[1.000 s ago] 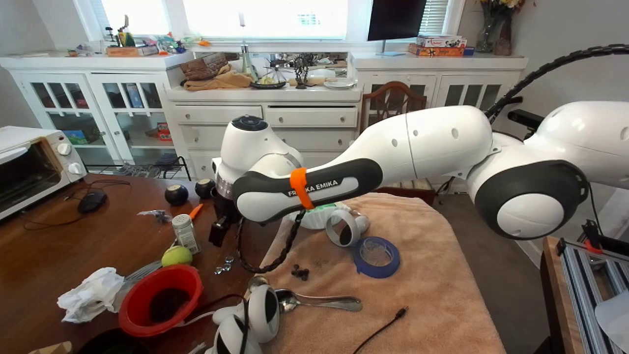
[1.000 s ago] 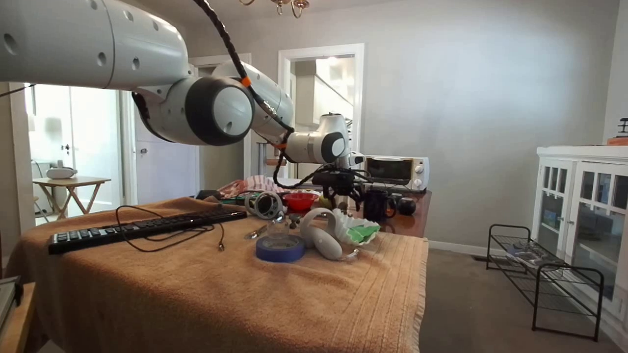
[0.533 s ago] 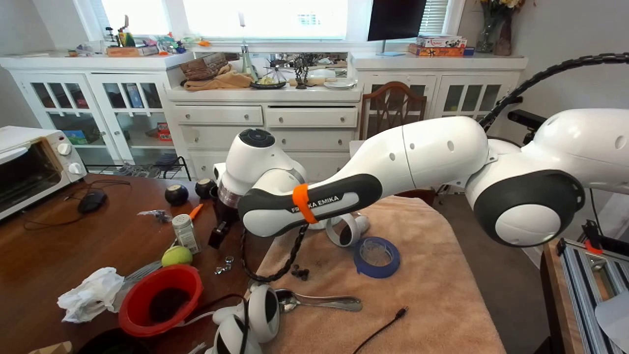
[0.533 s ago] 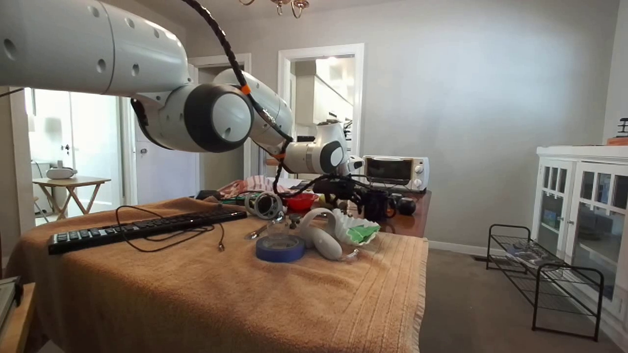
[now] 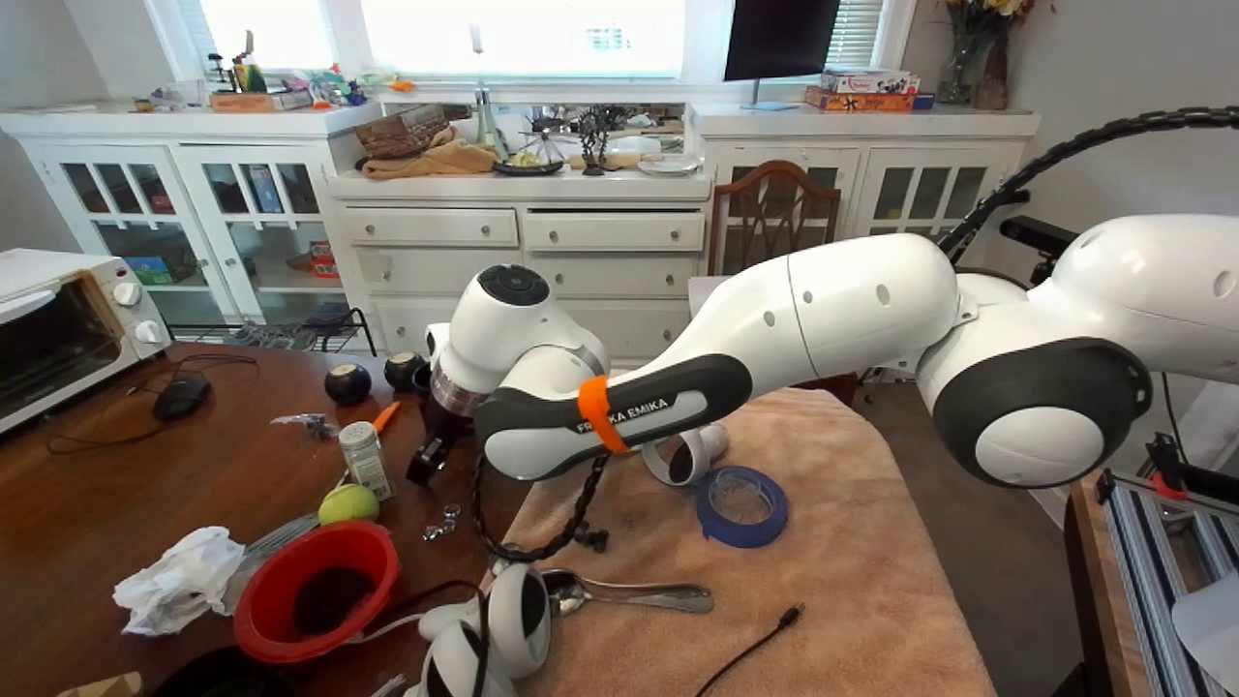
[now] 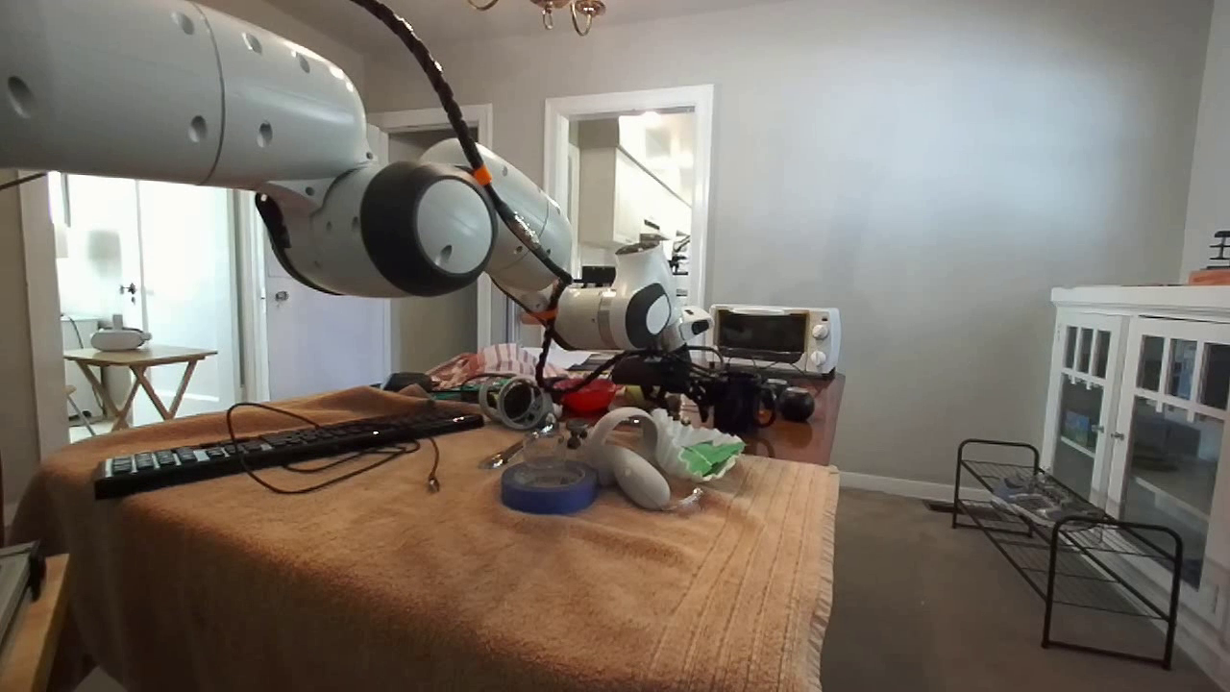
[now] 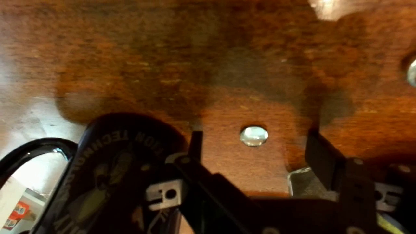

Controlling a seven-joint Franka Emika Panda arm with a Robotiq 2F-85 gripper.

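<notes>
My gripper [image 7: 255,139] is open and points down close to the brown wooden table. Between and just beyond its fingertips lies a clear glass bead [image 7: 254,136], touched by neither finger. A dark mug [image 7: 120,162] with printed lettering stands right beside the left finger, partly behind it; whether they touch I cannot tell. The mug [image 6: 738,402] also shows in an exterior view. A flat metal piece [image 7: 300,182] is partly hidden behind the right finger. Another bead [image 7: 412,74] is at the right edge. In both exterior views my gripper [image 5: 426,460] [image 6: 697,389] is low over the table.
Near the gripper are a shaker [image 5: 366,460], tennis ball [image 5: 348,503], red bowl [image 5: 319,590], more beads [image 5: 442,523] and two dark round holders [image 5: 347,383]. A towel [image 5: 823,581] bears blue tape [image 5: 743,507], spoons [image 5: 639,595] and white controllers [image 5: 518,620]. A keyboard [image 6: 288,447] lies there too.
The arm has moved down, and the gripper is lower toward the table beside the mug. The wrist has tilted slightly. The objects on the table have not visibly moved.
</notes>
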